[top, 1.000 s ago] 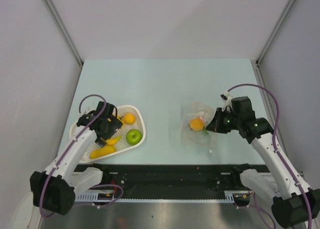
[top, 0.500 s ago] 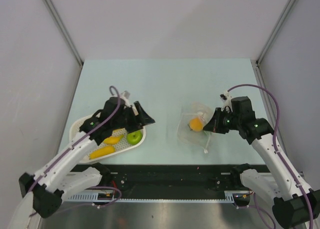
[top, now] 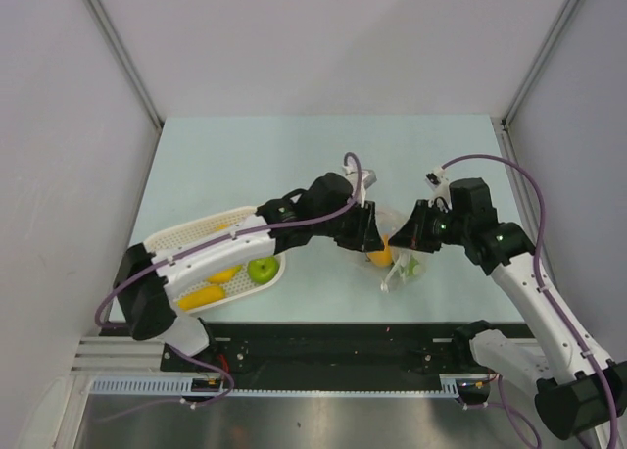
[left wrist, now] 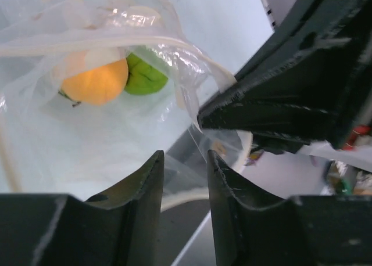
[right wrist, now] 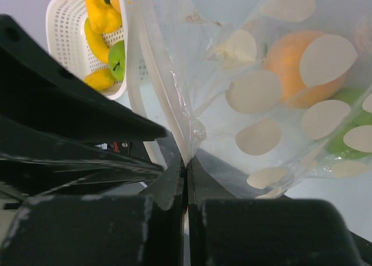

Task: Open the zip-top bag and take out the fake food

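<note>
My right gripper is shut on the edge of the clear zip-top bag, right of the table's middle. Inside the bag lie fake food pieces: an orange piece and a green piece. My left arm reaches across from the left. Its gripper is at the bag's left side, facing the right gripper. Its jaws stand narrowly open, with a fold of the bag's film between the fingertips.
A white perforated basket sits at the left front. It holds a green apple and yellow bananas. The black rail of the arm bases runs along the near edge.
My left arm swung from over the basket rightward across the table to the bag, and its jaws narrowed. The right gripper lifted the bag slightly and kept its grip.
</note>
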Motion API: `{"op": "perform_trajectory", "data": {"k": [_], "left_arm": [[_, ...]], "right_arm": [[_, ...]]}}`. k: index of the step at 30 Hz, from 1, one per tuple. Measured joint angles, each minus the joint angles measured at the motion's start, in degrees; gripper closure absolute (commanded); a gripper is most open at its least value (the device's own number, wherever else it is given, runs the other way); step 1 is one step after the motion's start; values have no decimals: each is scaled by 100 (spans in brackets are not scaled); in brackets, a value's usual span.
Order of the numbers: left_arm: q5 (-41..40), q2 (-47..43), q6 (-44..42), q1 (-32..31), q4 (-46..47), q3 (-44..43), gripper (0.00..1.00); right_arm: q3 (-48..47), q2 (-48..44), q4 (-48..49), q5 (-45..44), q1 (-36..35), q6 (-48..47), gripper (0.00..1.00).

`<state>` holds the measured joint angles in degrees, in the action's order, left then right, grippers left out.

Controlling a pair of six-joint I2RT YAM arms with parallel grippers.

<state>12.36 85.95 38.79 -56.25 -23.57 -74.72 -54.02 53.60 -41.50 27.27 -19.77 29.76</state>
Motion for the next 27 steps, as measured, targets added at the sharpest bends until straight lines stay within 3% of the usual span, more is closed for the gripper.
{"op": "perform_trajectory", "data": {"k": [7,12,21,27], "left_arm": [[-37,1467,-949,-37,-293,-903,63],[-407,2033,-1298,-44,-531,-1134,63],[-929,2199,-1355,-44,-654,-1176,62],[-981,1882,-1329,-42,-511,-605,61]], "right_arm": [[-26,216,26,431,374,0,100],[-26,267,20,688,667,-61,100],[-17,295,46,1274,861,31,100],[44,260,254,1589,586,330,100]]}}
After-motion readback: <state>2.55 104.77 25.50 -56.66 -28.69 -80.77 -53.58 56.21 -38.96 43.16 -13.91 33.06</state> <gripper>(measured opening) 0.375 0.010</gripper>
